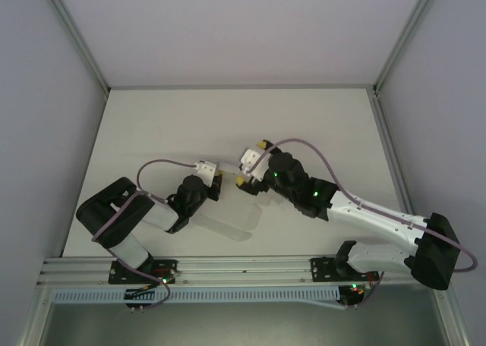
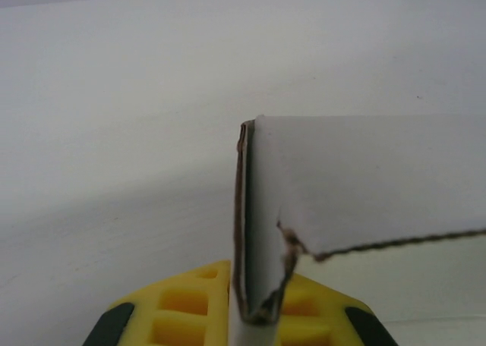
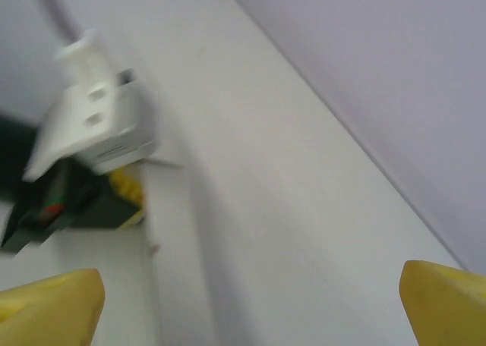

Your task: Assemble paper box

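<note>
The paper box is a thin white card with brown cut edges, standing folded, one flap spreading to the right. My left gripper is shut on its lower edge, the yellow fingers pressed on both sides of the card. In the top view the left gripper holds the paper box mid-table. My right gripper faces it from the right, close by. In the right wrist view the right gripper is wide open, with nothing between its yellow fingertips. The card's panel lies blurred ahead of it.
The white table is bounded by aluminium rails at the near edge and by pale walls on the left, right and back. The left wrist's white camera mount sits close in front of the right gripper.
</note>
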Motion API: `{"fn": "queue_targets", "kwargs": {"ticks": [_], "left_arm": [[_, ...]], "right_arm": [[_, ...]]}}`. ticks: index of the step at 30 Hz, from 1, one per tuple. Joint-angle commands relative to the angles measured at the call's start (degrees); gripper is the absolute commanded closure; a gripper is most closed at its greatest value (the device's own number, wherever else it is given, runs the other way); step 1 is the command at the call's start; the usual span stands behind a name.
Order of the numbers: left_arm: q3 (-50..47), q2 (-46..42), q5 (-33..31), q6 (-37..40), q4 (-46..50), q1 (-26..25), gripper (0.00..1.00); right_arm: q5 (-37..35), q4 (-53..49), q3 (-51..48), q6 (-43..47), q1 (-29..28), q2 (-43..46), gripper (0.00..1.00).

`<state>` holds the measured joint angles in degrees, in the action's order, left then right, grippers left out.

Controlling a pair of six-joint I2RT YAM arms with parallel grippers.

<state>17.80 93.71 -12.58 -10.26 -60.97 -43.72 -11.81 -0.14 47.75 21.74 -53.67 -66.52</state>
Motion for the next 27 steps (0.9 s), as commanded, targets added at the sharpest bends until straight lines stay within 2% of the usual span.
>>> {"fn": "queue_targets", "kwargs": {"ticks": [1, 4, 10, 17, 22, 27], "left_arm": [[0.9, 2.5, 2.5, 1.8, -4.6, -0.5, 0.98], [1.5, 4.7, 3.3, 2.1, -6.5, -0.7, 0.98], [1.6, 5.9, 3.8, 2.5, -7.2, -0.7, 0.88], [1.7, 6.5, 4.5, 2.7, -6.1, -0.7, 0.82], [1.6, 5.8, 4.4, 3.0, -5.1, -0.7, 0.79], [2.3, 6.1, 4.3, 2.9, -3.4, -0.7, 0.78]], "right_arm": [[1.0, -2.7, 6.1, -20.5, 6.3, -4.4, 0.00], [6.0, -7.3, 10.0, -25.4, 9.4, -10.2, 0.00], [8.6, -10.0, 13.8, -26.5, 9.9, -19.8, 0.00], [14.8, -9.9, 14.1, -29.5, 9.9, -29.2, 0.00], [16.0, -7.5, 12.1, -31.2, 9.8, -31.1, 0.00], [15.6, -6.3, 9.0, -29.3, 8.9, -30.2, 0.00]]}}
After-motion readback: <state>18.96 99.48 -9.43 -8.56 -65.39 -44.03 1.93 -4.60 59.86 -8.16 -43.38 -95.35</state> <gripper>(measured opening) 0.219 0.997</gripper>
